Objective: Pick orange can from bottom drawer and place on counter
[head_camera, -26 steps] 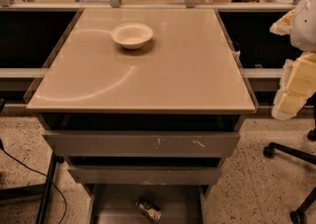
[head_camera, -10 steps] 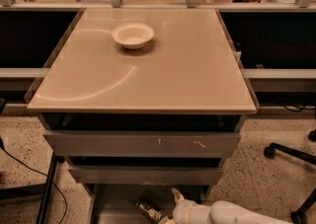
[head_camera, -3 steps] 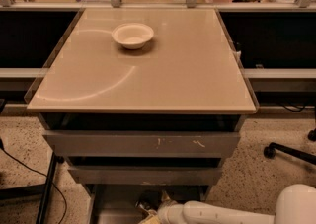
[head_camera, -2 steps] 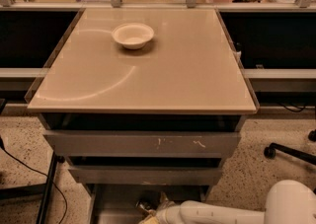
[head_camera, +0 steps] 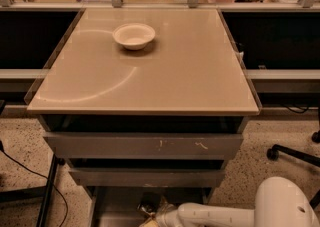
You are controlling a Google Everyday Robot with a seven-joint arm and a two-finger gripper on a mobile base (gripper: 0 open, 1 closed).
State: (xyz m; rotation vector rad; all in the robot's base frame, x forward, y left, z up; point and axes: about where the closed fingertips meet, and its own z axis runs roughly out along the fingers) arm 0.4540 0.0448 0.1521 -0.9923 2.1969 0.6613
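Observation:
The orange can (head_camera: pixel 147 205) lies in the open bottom drawer (head_camera: pixel 112 210) at the lower edge of the camera view; only a dark, partly shiny bit of it shows. My gripper (head_camera: pixel 159 217) is down inside that drawer, right beside the can on its right and touching or nearly touching it. My white arm (head_camera: pixel 220 216) reaches in from the lower right and hides part of the drawer floor. The beige counter (head_camera: pixel 165 71) with its pale arc mark lies above the drawers.
A white bowl (head_camera: pixel 133 35) stands on the counter's back left. Two wider grey drawers (head_camera: pixel 142 146) with scratched fronts stick out above the bottom one. A chair base (head_camera: pixel 295 153) stands on the floor at the right, and a cable (head_camera: pixel 30 173) runs at the left.
My arm's bulky white joint has moved left, further into view at the lower right. The gripper has come down to the can in the bottom drawer.

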